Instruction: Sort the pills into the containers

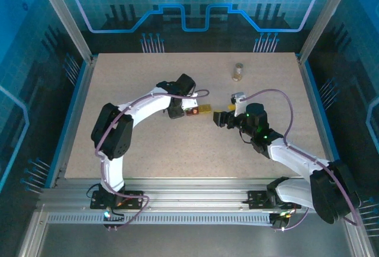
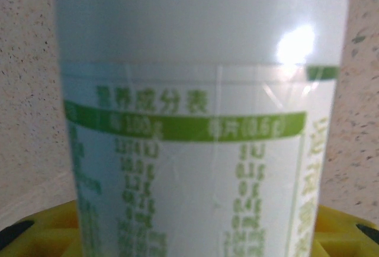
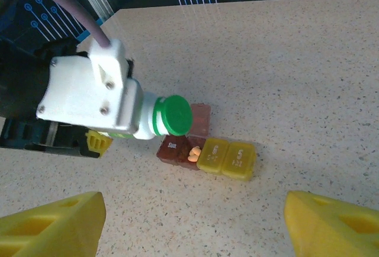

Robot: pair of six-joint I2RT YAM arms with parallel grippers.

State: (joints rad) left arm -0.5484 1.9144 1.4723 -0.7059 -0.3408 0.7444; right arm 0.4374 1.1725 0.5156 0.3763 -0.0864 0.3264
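Some orange pills [image 3: 194,153] in open red-brown box [image 3: 172,149], yellow box [image 3: 228,159] touching its side, both mid bench [image 3: 296,61], left jaws gripping white bottle [image 3: 144,124] with green cap [image 3: 176,115] just above them, right jaws wide open nearby

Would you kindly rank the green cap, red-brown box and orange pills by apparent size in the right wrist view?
1. green cap, red-brown box: about alike, the cap partly hiding the box.
2. orange pills: smallest.

White green-labelled bottle [image 2: 201,91] between yellow fingertips [image 2: 50,224]; speckled table [image 2: 26,79] behind.
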